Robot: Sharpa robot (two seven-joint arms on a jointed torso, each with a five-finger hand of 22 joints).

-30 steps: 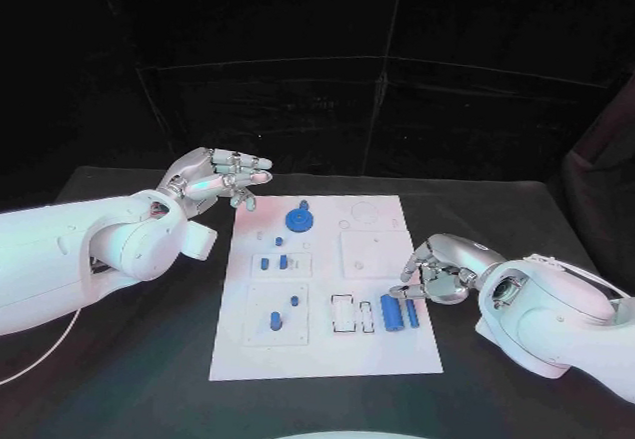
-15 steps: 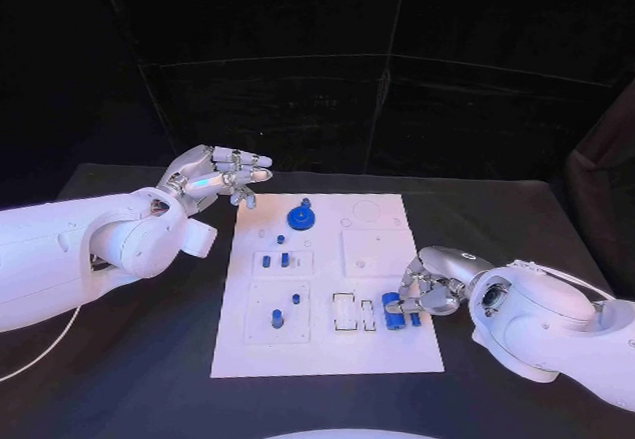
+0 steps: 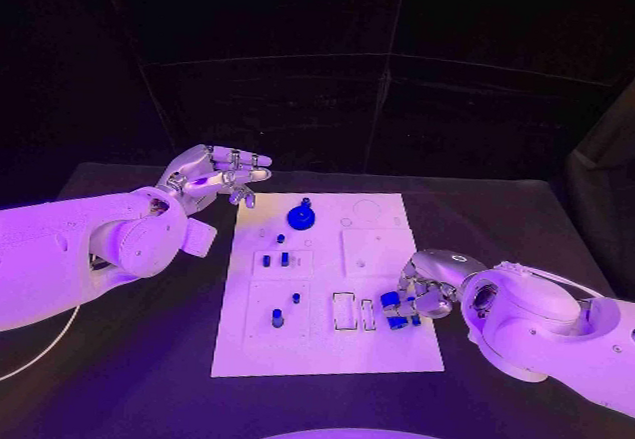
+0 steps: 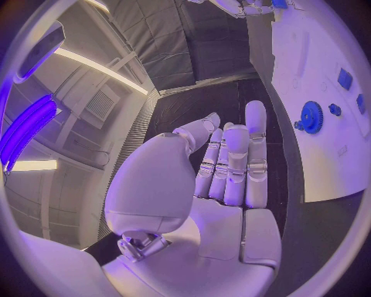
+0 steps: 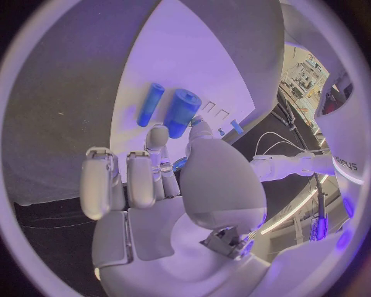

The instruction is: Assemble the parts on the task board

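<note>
task board (image 3: 325, 350): white plate, centre of black table (image 3: 549, 224), long axis running near–far; bare table on all sides, widest strips left and right.
blue cylinder (image 3: 392, 306): thick part, right side of board toward near end, lying flat, long axis roughly near–far; also seen at (image 5: 182, 111).
blue rod (image 5: 151, 104): thinner part just right of cylinder, parallel to it, close to board's right edge.
right hand (image 3: 426, 291): low over board's right edge, fingertips (image 5: 157, 137) at cylinder's end, thumb alongside; firm grasp or mere touch cannot be told.
left hand (image 3: 212, 176): raised off board's far-left corner, released, fingers straight and slightly apart, nothing held; palm at (image 4: 224, 204).
blue gear (image 3: 302, 218): flat at far end of board, right of left hand, apart from it; also (image 4: 312, 117).
small blue pegs (image 3: 273, 261): left half of board, mid-length.
</note>
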